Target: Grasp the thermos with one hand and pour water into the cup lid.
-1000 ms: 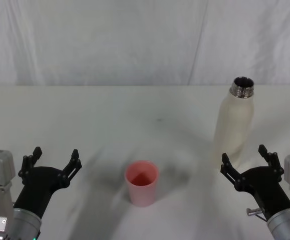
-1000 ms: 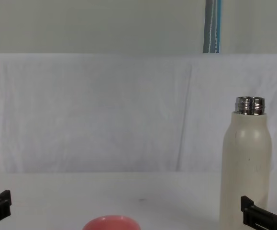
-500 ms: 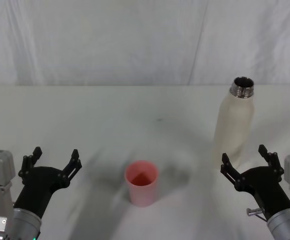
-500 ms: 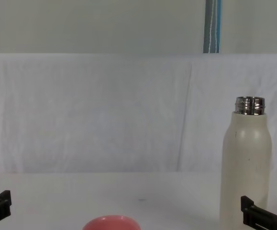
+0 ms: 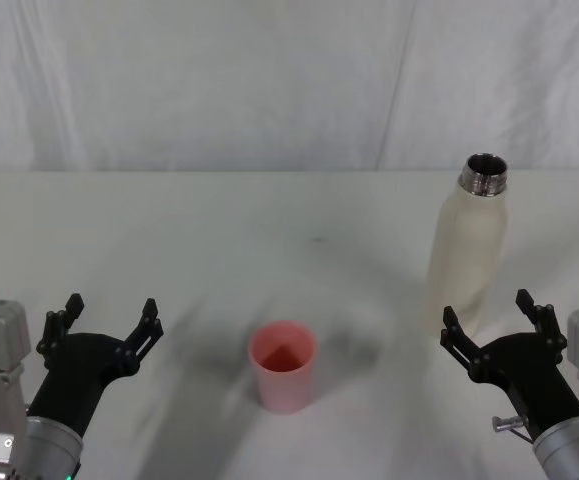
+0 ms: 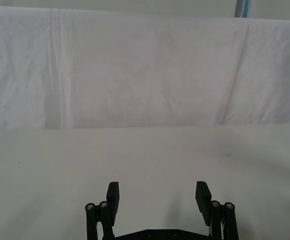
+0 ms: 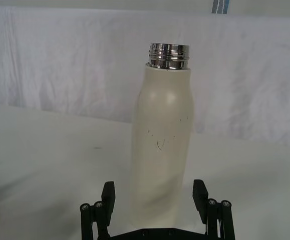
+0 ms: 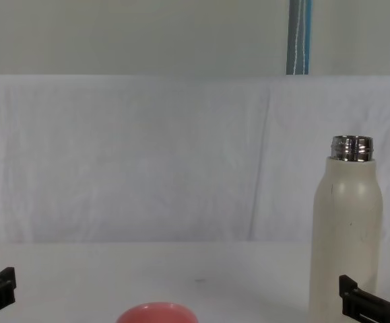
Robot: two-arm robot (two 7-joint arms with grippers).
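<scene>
Though near, thermos (image 5: 467, 250) beyond right end effector (image 5: 495, 320).

Open table (image 5: 219, 230) around thermos (image 5: 467, 255)

No readable text, label, brand, number or sign on anything here.

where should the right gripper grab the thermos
Grip the thermos around its straight cream body, about mid-height, coming in level from the robot's side. It stands upright, and the open right gripper already faces it squarely. The shoulders taper and the steel neck looks slick, so probably stay below them.
</scene>
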